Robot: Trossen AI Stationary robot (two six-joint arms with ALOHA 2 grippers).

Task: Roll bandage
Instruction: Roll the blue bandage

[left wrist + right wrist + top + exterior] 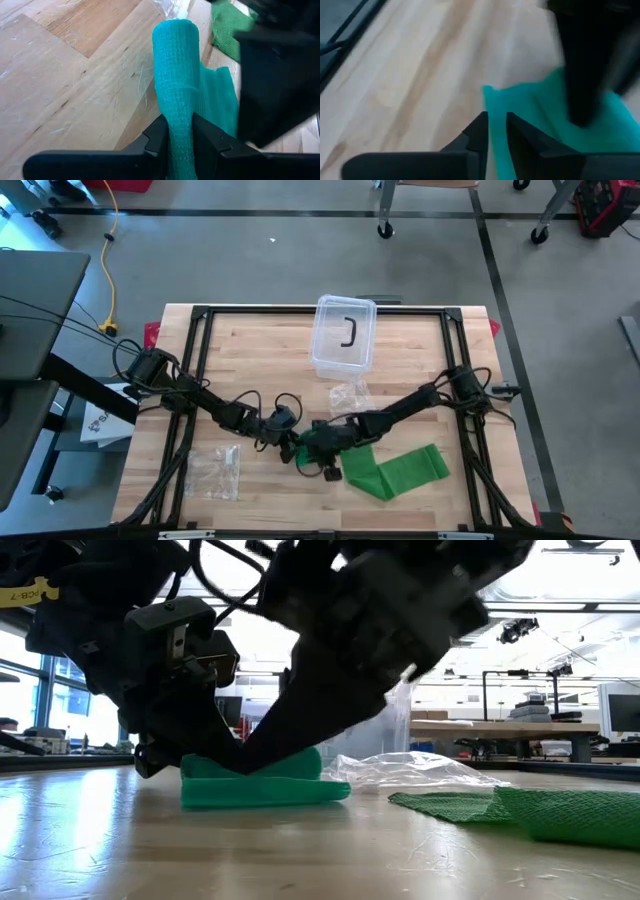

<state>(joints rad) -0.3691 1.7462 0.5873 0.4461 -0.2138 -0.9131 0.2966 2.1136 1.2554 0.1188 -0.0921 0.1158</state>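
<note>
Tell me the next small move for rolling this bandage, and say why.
Probably turn the left gripper to wind another wrap onto the green roll it pinches by one end. The right gripper sits at the bandage's edge beside it, and a long unrolled tail lies flat on the table, so more winding remains.

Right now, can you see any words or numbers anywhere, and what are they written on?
"PCB-7", as best it reads: on a yellow tag among the dark arm parts, at the upper edge of the low view.
White box off the table's left side: dark print, too small to read.
Green bandage and clear container: no writing shows.
</note>
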